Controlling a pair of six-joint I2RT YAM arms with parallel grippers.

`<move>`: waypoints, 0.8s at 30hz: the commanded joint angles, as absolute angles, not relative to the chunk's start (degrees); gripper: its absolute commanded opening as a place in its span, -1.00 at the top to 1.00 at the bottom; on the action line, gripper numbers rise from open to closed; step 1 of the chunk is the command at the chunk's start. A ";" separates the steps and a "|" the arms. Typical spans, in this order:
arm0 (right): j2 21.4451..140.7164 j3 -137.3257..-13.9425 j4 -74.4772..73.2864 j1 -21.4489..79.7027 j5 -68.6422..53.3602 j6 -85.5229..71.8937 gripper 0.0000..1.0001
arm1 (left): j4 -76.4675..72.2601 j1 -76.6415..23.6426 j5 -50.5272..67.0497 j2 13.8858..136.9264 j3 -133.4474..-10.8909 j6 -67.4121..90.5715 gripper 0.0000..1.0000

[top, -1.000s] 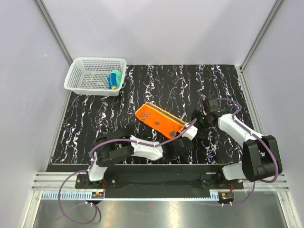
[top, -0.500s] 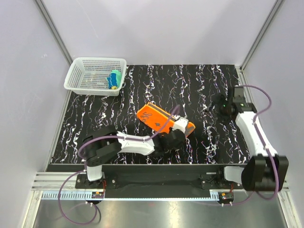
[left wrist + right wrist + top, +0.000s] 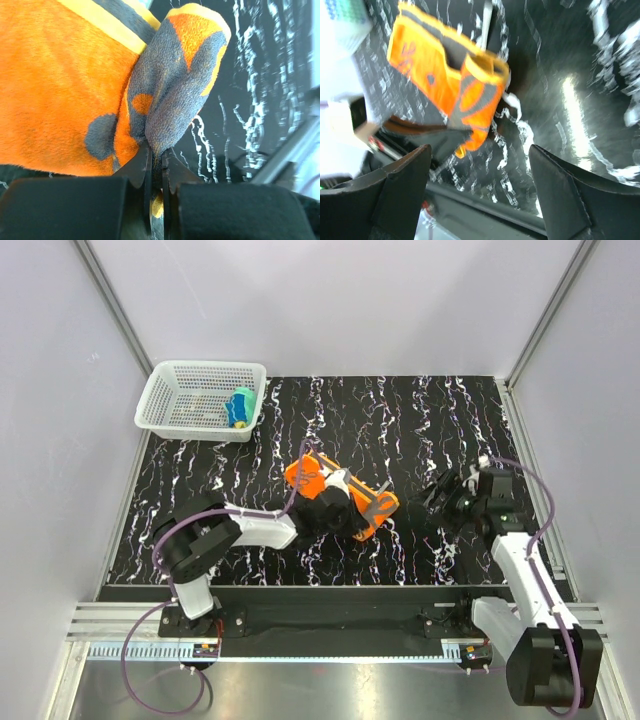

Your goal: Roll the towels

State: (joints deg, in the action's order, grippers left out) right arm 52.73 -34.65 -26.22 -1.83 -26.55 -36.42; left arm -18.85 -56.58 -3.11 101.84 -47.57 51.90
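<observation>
Drawn back leftward, the left gripper (image 3: 156, 159) pinches the orange towel (image 3: 60, 90) – right gripper (image 3: 447, 502) hovers apart, jaws wide.

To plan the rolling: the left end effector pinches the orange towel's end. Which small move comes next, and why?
Probably carry the left end effector over the orange towel toward its flat part: it is shut on a turned-up end, the rest lies unrolled, and the right end effector is open, apart.
</observation>
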 commanded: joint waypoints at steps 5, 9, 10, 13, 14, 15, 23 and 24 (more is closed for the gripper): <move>50.88 -23.30 -5.81 -1.58 -39.99 -47.02 -0.69 | -27.07 -52.12 8.17 100.63 -45.00 62.75 1.00; 54.22 -20.40 -0.54 -1.41 -40.52 -47.64 -0.68 | -29.79 -50.98 11.51 104.05 -45.00 65.65 1.00; 55.53 -20.13 1.65 -1.06 -40.26 -47.64 -0.68 | -31.62 -50.80 13.17 104.93 -45.00 67.48 1.00; 58.61 -19.16 4.39 -0.27 -38.59 -47.72 -0.66 | -35.14 -49.75 16.33 108.01 -44.65 70.39 1.00; 59.32 -19.07 5.70 1.22 -38.06 -47.64 -0.66 | -35.68 -49.31 16.87 108.71 -44.74 70.75 1.00; 60.20 -18.90 6.23 1.67 -37.45 -47.81 -0.66 | -35.51 -49.13 17.57 109.85 -45.08 70.93 1.00; 70.74 -21.79 5.54 10.71 -26.20 -46.76 -0.60 | -43.58 -48.26 24.07 116.00 -46.41 76.81 1.00; 71.53 -21.88 5.62 11.16 -25.41 -47.11 -0.59 | -47.68 -48.16 24.95 116.80 -45.97 79.25 1.00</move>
